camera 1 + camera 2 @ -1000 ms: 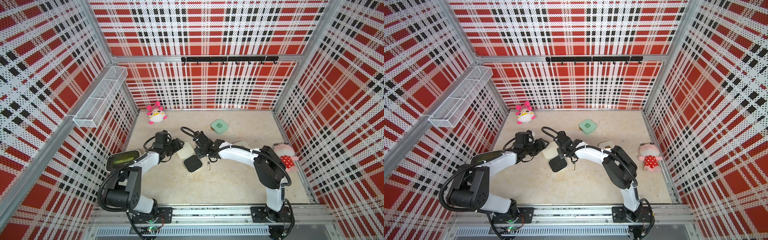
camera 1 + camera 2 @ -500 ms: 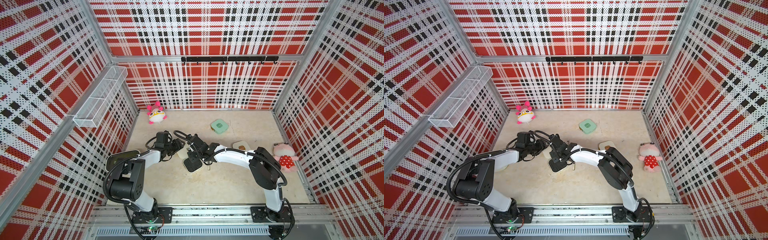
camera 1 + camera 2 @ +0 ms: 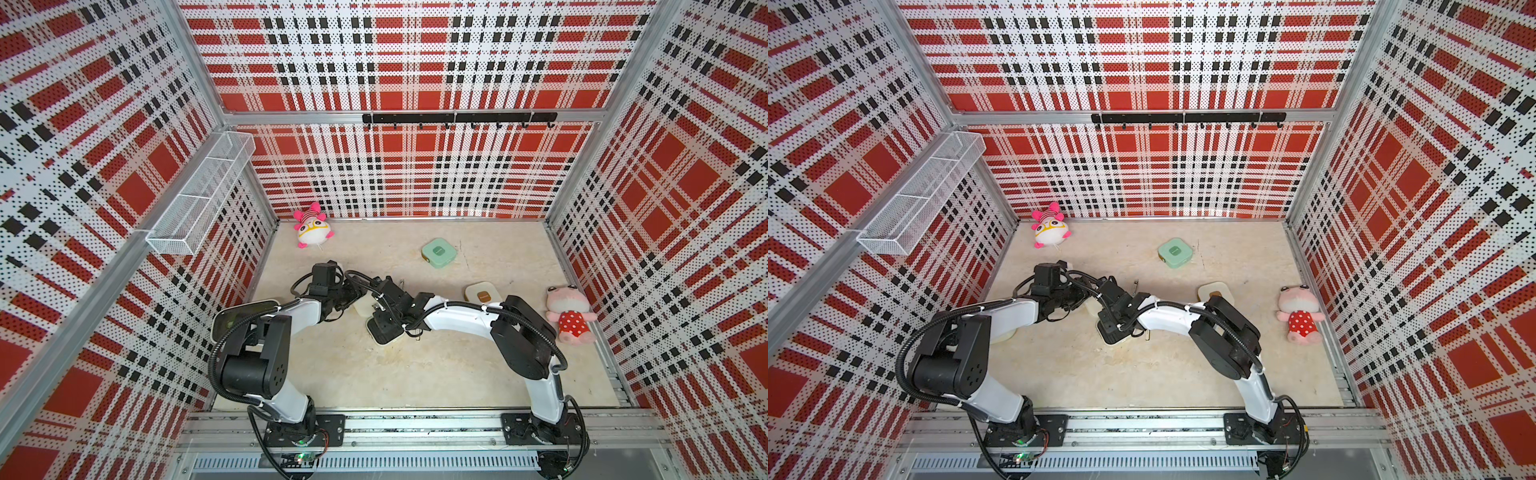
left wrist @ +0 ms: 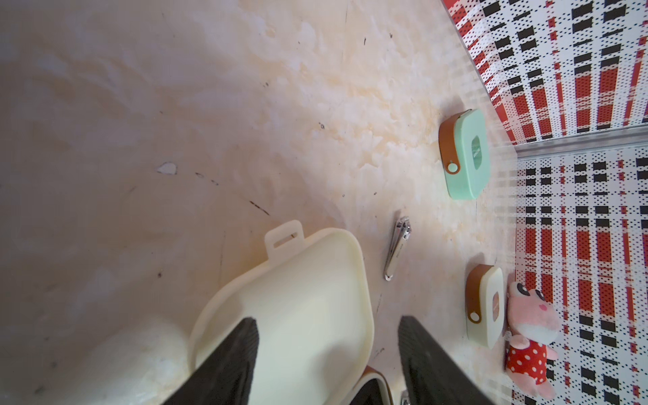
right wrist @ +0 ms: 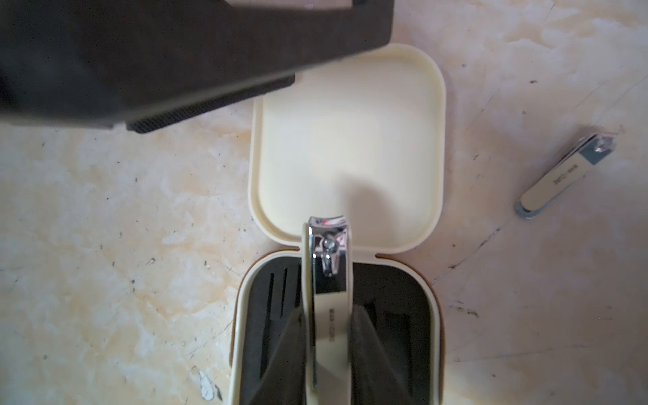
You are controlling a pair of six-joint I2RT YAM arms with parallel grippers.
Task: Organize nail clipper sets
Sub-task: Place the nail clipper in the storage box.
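Beige tabletop (image 3: 415,374), mint case (image 3: 439,252), loose clipper (image 4: 397,247)

Through the cameras both arms look alike to me: the left arm (image 3: 301,311) and the right arm (image 3: 461,322) wear glossy white shells on their long links. The joints (image 3: 253,368) have matte black housings, with small screw holes dotting the round caps. A black corrugated cable (image 3: 212,361) loops along each arm, cinched by thin white ties (image 3: 446,306). Each arm rises from a black base plate (image 3: 515,428). The left fingers (image 4: 228,368) are black and finely ribbed. The right fingers (image 5: 371,350) are dark grey wedges.
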